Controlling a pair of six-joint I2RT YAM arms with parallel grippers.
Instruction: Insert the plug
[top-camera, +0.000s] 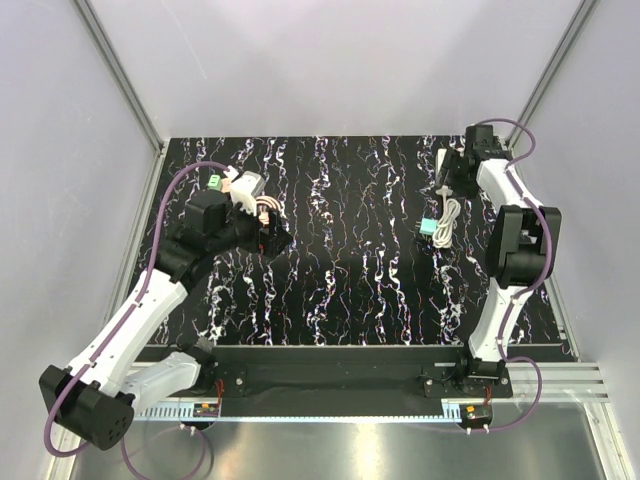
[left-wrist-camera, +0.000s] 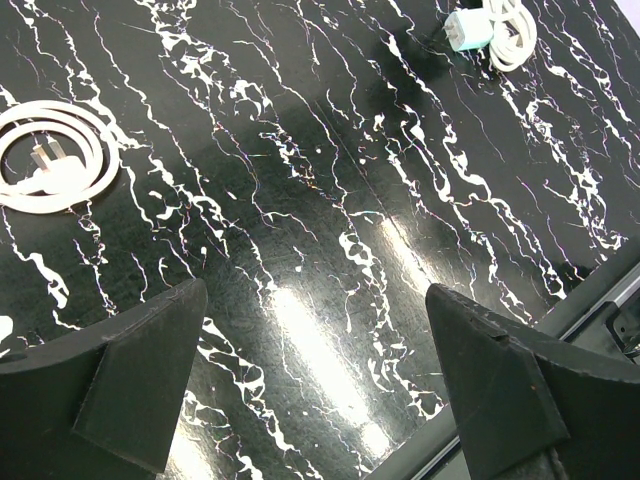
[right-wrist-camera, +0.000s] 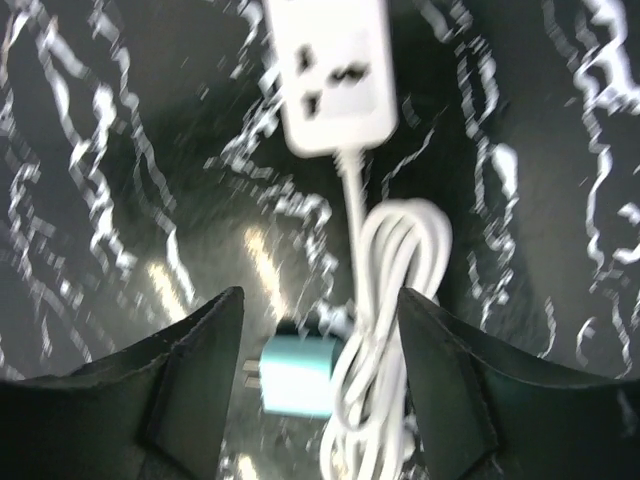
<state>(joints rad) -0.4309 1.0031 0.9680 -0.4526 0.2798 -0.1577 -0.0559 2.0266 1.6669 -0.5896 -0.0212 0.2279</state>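
We see a black table (top-camera: 340, 250) veined with white. At its far right lie a white power strip (right-wrist-camera: 335, 75), its looped white cable (right-wrist-camera: 400, 290) and a teal plug (right-wrist-camera: 298, 375) touching the loops. Far left lies another coiled cable (left-wrist-camera: 55, 160).

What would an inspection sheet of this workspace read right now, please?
surface: black marbled tabletop, glare patches, nothing spilled.
job's things: teal plug beside the white cord; white power strip lying flat, visible socket empty.
clutter: small peach item beyond the left arm; small green item near the peach item.
grippers: left claw open over bare tabletop; right claw open, straddling white cord and teal plug, view blurred.
cables: white cord bundled; pale coiled cable with its own plug, lying loose.
surroundings: plain white enclosure walls.
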